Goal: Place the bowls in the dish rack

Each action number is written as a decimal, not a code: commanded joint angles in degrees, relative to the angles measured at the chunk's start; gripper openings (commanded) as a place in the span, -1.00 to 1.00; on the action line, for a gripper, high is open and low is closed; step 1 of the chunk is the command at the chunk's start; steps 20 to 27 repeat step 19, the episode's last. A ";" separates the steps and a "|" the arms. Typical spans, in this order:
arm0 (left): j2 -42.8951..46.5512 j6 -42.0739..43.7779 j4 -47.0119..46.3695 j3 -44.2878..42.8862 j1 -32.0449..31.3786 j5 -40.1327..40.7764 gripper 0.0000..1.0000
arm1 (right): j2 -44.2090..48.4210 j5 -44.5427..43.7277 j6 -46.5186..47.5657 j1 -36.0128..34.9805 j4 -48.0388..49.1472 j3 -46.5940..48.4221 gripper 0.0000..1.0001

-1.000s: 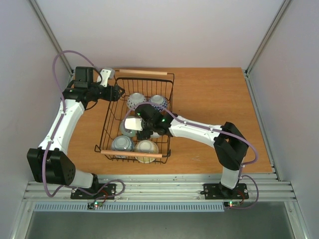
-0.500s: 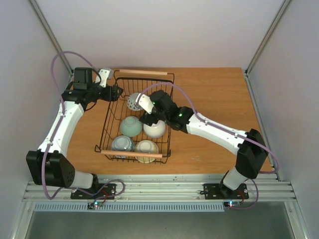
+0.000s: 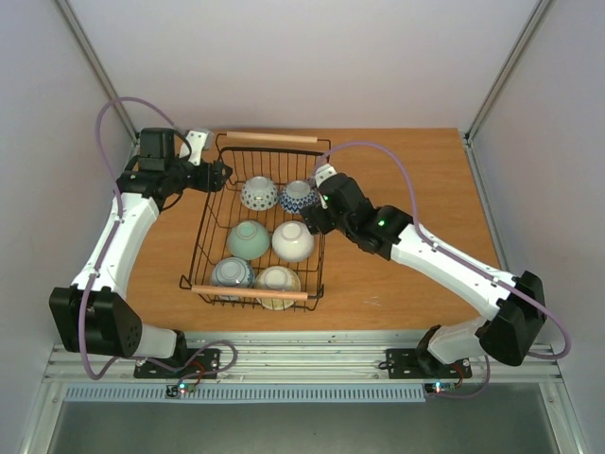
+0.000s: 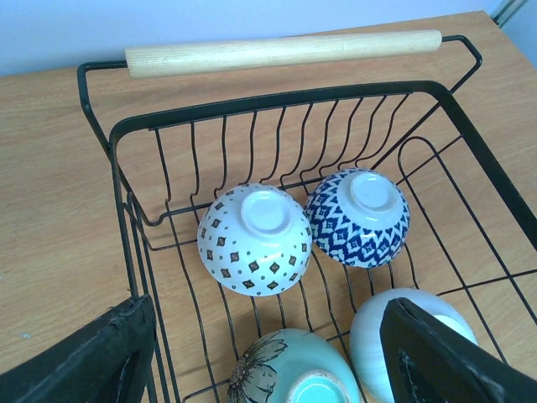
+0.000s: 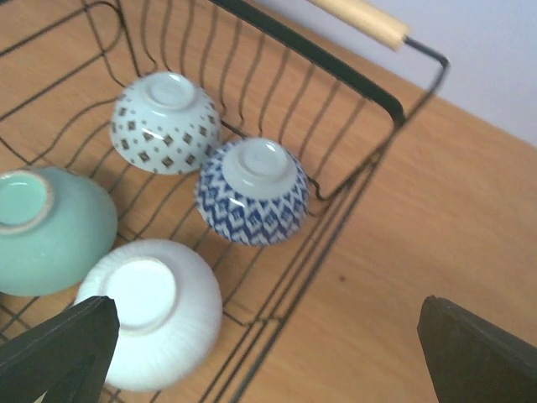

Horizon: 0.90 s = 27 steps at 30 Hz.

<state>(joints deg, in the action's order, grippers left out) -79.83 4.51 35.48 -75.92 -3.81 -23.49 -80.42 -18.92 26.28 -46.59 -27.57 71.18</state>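
The black wire dish rack (image 3: 201,230) with wooden handles holds several bowls, all upside down. At the far end are a white dotted bowl (image 3: 258,193) and a blue zigzag bowl (image 3: 300,196). In the middle are a pale green bowl (image 3: 247,239) and a white bowl (image 3: 293,241). At the near end are a blue-patterned bowl (image 3: 232,273) and a cream bowl (image 3: 278,280). My left gripper (image 3: 221,173) is open and empty at the rack's far left corner. My right gripper (image 3: 317,210) is open and empty over the rack's right rim. The left wrist view shows the dotted bowl (image 4: 254,238) and the zigzag bowl (image 4: 358,217).
The rack's far handle (image 4: 281,52) lies close to the back of the wooden table (image 3: 406,180). White walls stand on three sides. Bare table shows to the right of the rack (image 5: 436,252).
My right gripper has come up out of the rack's middle and moved back and right to the right rim, uncovering the white bowl. The left arm has not moved.
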 commanded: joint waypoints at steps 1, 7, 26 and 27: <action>1.07 0.06 -3.05 0.51 0.29 0.46 0.48 | 3.23 -6.71 -10.44 0.01 -7.77 -2.47 0.97; 0.91 0.07 -3.06 0.59 0.29 0.42 0.49 | 7.28 -5.81 -13.55 0.00 -8.50 -6.43 0.97; -0.36 0.32 -2.77 0.26 0.27 0.71 0.49 | 11.26 -3.79 -13.48 -0.04 -7.38 -9.13 0.97; -0.36 0.32 -2.77 0.26 0.27 0.71 0.49 | 11.26 -3.79 -13.48 -0.04 -7.38 -9.13 0.97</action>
